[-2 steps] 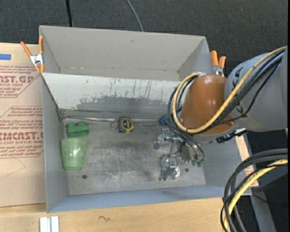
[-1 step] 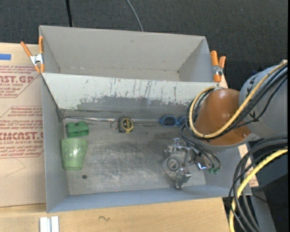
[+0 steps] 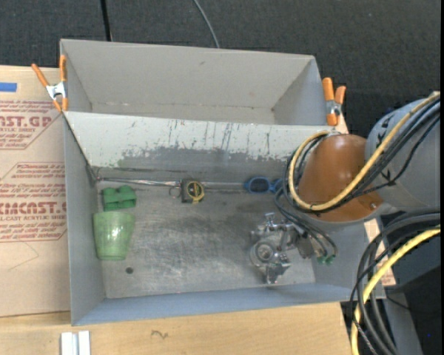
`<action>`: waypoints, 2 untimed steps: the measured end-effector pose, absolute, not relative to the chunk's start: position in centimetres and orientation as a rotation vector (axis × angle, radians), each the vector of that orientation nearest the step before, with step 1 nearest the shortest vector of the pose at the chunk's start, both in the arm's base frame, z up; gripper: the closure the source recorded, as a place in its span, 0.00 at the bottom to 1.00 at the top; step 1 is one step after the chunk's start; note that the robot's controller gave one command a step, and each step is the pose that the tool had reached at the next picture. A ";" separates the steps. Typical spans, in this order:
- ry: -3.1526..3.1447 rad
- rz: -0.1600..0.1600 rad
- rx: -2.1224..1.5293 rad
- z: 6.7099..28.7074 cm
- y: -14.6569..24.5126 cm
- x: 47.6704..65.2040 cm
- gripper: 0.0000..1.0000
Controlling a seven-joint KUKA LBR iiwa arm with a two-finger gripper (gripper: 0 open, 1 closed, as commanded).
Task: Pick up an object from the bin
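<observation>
Pale wood surface [image 3: 207, 331] and dark floor lie around the grey metal bin [image 3: 185, 87], which the camera view takes in from above. The arm's gripper [image 3: 274, 251] hangs low over the right front part of the bin's scuffed floor, below the rounded orange wrist cover [image 3: 339, 177] and its yellow and black cables [image 3: 305, 198]. Whether the gripper is released or clenched cannot be told from this angle, and nothing can be made out in its grasp. Nearest to it is a small blue rounded object [image 3: 257, 185] at the foot of the back wall; farther left along that wall sits a small yellow-and-black ring-like piece [image 3: 194, 191]. Well apart, by the left wall, a translucent green plastic cup [image 3: 112, 235] lies just below a chunky green block [image 3: 119, 196]. To do the pick well, the gripper would probably need to line up squarely over one chosen piece, most likely the blue one as it is closest, and come down clear of the wall. The blue object is partly hidden by the cables, the floor straight beneath the gripper is covered by its own body, and the ring-like piece is too small to name.
</observation>
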State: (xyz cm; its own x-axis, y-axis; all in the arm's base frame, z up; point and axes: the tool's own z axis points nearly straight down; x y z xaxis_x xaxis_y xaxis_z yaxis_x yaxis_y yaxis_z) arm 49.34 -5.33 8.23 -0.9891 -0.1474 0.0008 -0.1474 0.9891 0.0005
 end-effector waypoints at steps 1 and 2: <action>-3.069 0.004 0.688 17.9 -15.3 49.8 1.00; -3.076 0.007 0.687 25.6 -14.7 49.9 1.00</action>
